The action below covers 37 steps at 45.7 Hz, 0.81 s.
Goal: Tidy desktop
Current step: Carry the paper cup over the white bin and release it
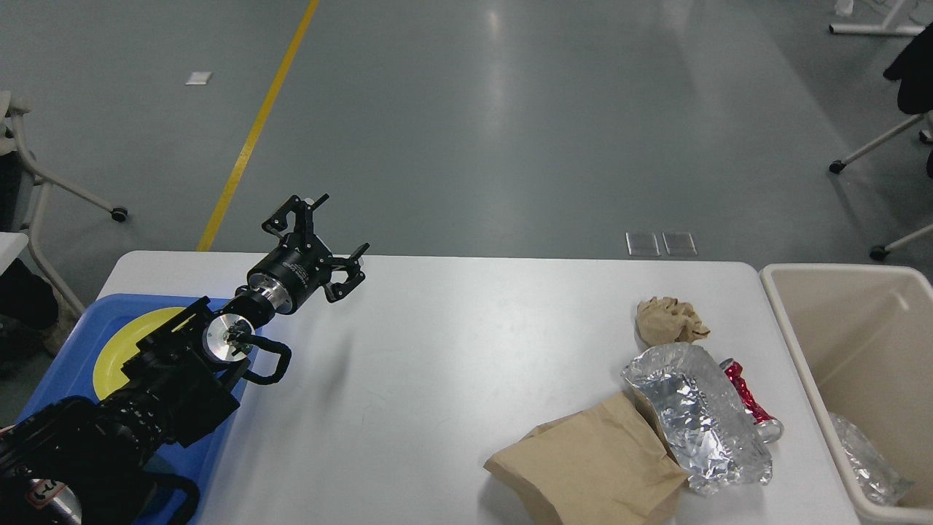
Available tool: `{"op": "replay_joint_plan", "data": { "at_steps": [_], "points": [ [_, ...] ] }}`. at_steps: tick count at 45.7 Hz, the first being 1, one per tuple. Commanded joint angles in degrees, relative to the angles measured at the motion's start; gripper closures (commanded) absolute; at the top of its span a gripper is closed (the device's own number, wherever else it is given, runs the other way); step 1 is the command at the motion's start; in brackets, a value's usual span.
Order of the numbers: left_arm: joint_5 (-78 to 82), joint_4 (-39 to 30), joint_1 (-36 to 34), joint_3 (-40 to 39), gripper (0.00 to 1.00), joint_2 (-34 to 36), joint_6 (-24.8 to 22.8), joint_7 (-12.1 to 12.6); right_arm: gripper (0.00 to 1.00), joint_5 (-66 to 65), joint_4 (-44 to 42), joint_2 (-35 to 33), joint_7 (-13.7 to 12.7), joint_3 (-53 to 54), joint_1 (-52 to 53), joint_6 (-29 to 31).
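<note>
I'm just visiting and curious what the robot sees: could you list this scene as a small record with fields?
Surface: white desktop
Left gripper: jaws open, empty, above the desktop's far left part
Right gripper: out of view
Left side: blue tray holding a yellow plate
Right side litter: crumpled paper ball, foil wrapper, crushed red can, brown paper bag
Beside the desktop: beige bin with clear plastic inside
</note>
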Motion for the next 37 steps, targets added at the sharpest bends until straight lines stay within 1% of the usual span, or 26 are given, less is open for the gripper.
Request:
{"op": "replay_joint_plan", "data": {
  "at_steps": [1, 8, 12, 16, 23, 31, 32, 33, 34, 35, 36, 37],
  "points": [
    [0.0, 0.0, 0.0, -0.04, 0.03, 0.0, 0.0, -0.03, 1.0, 0.03, -7.44, -0.69, 0.25, 9.22, -13.03, -3.46],
    [0.0, 0.0, 0.0, 0.05, 0.03, 0.0, 0.0, -0.03, 1.0, -0.14, -22.11, 0.89, 0.52, 23.02, -29.73, -4.17],
    [0.0, 0.0, 0.0, -0.04, 0.03, 0.0, 0.0, 0.05, 1.0, -0.23, -29.32, 4.92, 0.6, 29.0, -37.65, -4.26],
    [0.0, 0.0, 0.0, 0.05, 0.03, 0.0, 0.0, -0.03, 1.0, -0.32, -34.25, 8.0, 0.6, 32.87, -42.23, -4.26],
    [0.0, 0.0, 0.0, 0.05, 0.03, 0.0, 0.0, 0.05, 1.0, -0.23, -35.49, 10.73, 0.6, 34.73, -44.96, -4.26],
    [0.0, 0.0, 0.0, 0.05, 0.03, 0.0, 0.0, -0.03, 1.0, -0.14, -35.49, 11.53, 0.6, 34.73, -46.45, -4.17],
    [0.0, 0.0, 0.0, -0.04, 0.03, 0.0, 0.0, -0.03, 0.96, -0.14, -35.49, 11.53, 0.6, 34.73, -46.54, -4.17],
    [0.0, 0.0, 0.0, -0.04, 0.03, 0.0, 0.0, -0.03, 0.83, -0.23, -35.49, 11.53, 0.6, 34.64, -46.72, -4.17],
    [0.0, 0.0, 0.0, -0.04, 0.03, 0.0, 0.0, -0.03, 0.63, -0.32, -35.49, 11.53, 0.6, 34.47, -46.81, -4.17],
    [0.0, 0.0, 0.08, -0.04, 0.03, 0.0, 0.0, -0.03, 0.47, -0.41, -35.49, 11.44, 0.6, 34.2, -46.89, -4.17],
    [0.0, 0.0, 0.0, 0.05, 0.03, 0.0, 0.0, 0.05, 0.32, -0.41, -35.49, 11.26, 0.6, 34.03, -46.81, -4.17],
    [0.0, 0.0, 0.0, 0.05, 0.03, 0.0, 0.0, 0.05, 0.19, -0.41, -35.49, 11.18, 0.6, 34.02, -46.81, -4.17]
  ]
}}
